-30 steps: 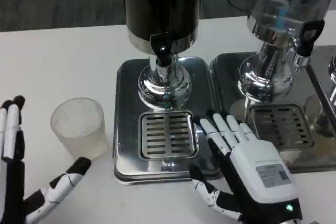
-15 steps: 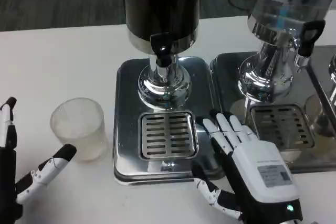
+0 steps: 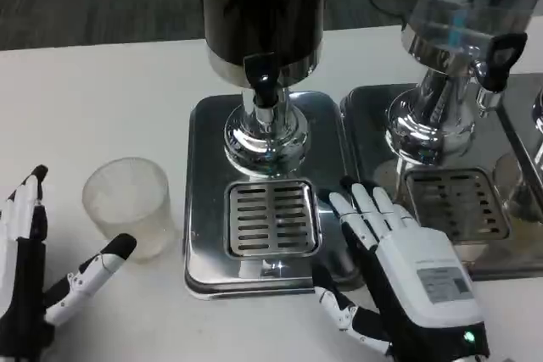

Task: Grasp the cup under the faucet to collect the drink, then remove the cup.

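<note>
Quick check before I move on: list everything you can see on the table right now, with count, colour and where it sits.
Cup: one, frosted clear plastic, upright on the table left of the middle tray, not under the faucet.
Dark dispenser: one, dark tank on a chrome base, at the back of the middle tray.
Faucet: one, black, on the dark dispenser's front above the drip grate.
Middle tray: one, steel, centre of the table.
Second dispenser: one, chrome with a black faucet, on the right tray.
Table: one, white.
Left hand: white and black, fingers apart, lower left, near the cup but holding nothing.
Right hand: white back, fingers spread over the middle tray's right edge, holding nothing.
</note>
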